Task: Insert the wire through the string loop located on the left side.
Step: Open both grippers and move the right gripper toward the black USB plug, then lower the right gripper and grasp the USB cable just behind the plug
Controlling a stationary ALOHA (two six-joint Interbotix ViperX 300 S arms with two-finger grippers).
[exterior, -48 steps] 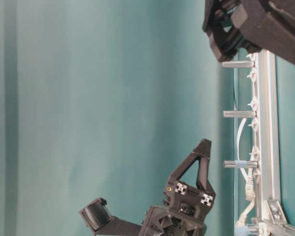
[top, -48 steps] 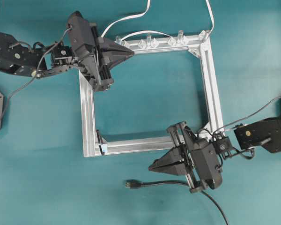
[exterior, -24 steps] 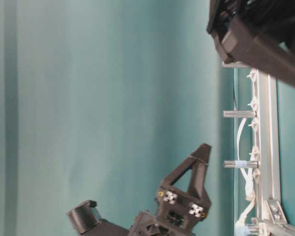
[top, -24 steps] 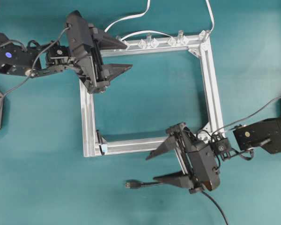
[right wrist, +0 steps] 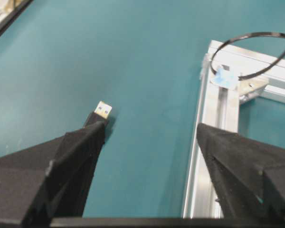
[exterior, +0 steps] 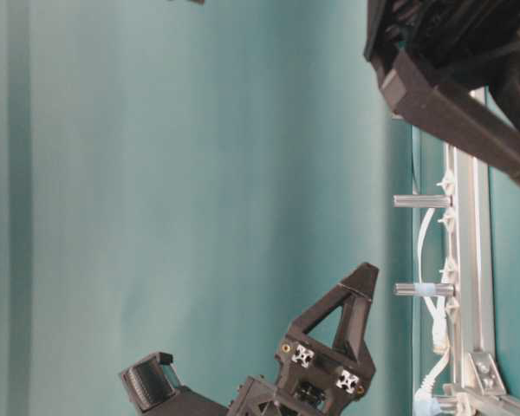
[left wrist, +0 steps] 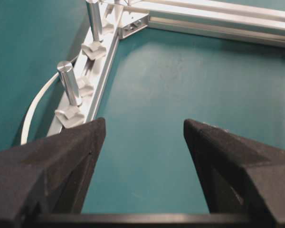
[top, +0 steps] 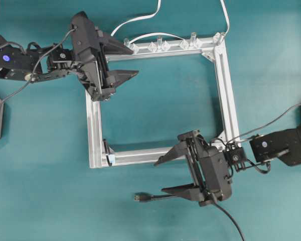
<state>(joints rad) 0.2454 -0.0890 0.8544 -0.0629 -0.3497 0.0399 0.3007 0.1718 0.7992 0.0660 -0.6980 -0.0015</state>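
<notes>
The wire lies on the teal table below the silver frame, its plug pointing left and its cable running right under my right gripper. In the right wrist view the plug shows just past the left fingertip. The string loop stands at the frame's lower left corner above a pale blue tag. In the right wrist view the string loop is ahead on the right. My right gripper is open and empty, between plug and frame. My left gripper is open and empty at the frame's upper left corner.
Metal posts and clear clips line the frame's top rail. White cables run off the top edge. A black lead trails across the table to the right arm.
Both grippers went from shut to wide open. The right gripper shifted slightly left toward the plug, and the left one edged up a little.
</notes>
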